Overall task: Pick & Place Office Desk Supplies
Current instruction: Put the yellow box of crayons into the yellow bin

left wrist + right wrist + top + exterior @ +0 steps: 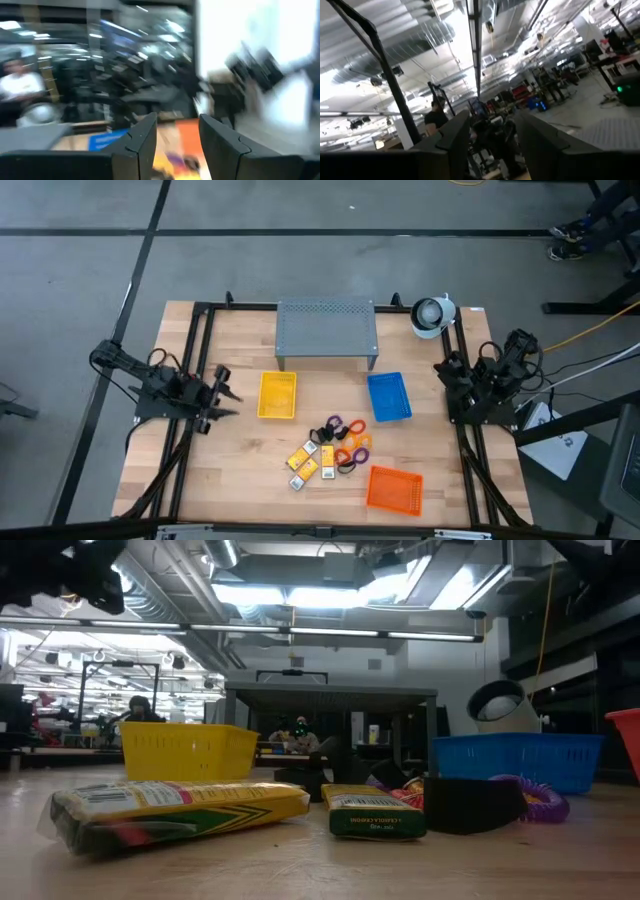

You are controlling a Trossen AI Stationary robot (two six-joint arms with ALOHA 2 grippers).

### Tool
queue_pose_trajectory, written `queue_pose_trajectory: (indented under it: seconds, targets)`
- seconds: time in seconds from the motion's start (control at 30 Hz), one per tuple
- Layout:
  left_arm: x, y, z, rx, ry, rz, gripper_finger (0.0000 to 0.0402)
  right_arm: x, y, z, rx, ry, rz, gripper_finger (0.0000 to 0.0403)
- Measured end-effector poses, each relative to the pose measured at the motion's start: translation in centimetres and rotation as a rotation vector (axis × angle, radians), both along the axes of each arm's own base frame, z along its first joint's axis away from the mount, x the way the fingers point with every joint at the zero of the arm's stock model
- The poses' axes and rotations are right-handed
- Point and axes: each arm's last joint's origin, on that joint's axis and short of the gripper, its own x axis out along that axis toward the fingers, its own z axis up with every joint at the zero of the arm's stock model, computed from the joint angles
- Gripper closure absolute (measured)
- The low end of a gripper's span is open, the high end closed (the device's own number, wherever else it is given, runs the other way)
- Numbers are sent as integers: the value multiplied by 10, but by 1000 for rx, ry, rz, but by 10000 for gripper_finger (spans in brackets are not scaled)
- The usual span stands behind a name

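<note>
The office desk supplies lie in a loose pile (330,450) on the wooden table, near its middle front. The pile holds yellow-and-white packets (180,810), black clips (470,805) and coloured loops (350,442). My left gripper (225,392) hovers at the table's left side, beside the yellow tray. It is open, with nothing between its fingers (142,142). My right gripper (492,135) is at the table's right edge, tipped upward toward the room. It is also open and holds nothing. Neither gripper is near the pile.
A yellow tray (277,395) and a blue tray (388,397) sit behind the pile, and an orange tray (394,488) sits at the front right. A grey perforated stand (326,330) stands at the back, with a white round device (432,315) to its right. People show in the room beyond.
</note>
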Motion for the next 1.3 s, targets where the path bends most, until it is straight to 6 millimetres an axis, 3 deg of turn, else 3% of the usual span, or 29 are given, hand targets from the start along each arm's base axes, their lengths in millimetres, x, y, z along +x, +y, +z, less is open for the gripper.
queue_pose_trajectory:
  seconds: [0.2, 0.37, 0.6, 0.8, 0.97, 1.3]
  targets:
    - [-4, 15, 17, -391, -87, 310, 258, 2, -5, 8, -80, -115, -71, 243]
    - [-10, 22, 35, -466, -270, 383, 258, 5, -7, 18, -162, -157, -126, 243]
    - [-21, 27, 53, -488, -484, 377, 258, 1, -8, 51, -208, -302, -45, 243]
    - [-22, 25, 56, -593, -530, 215, 258, -6, -13, 71, -161, -351, -55, 243]
    - [-19, 23, 54, -578, -496, 178, 258, -8, -15, 74, -134, -343, -80, 243]
    - [-9, 24, 44, -949, -423, 179, 258, -7, -19, 72, 46, -281, -117, 243]
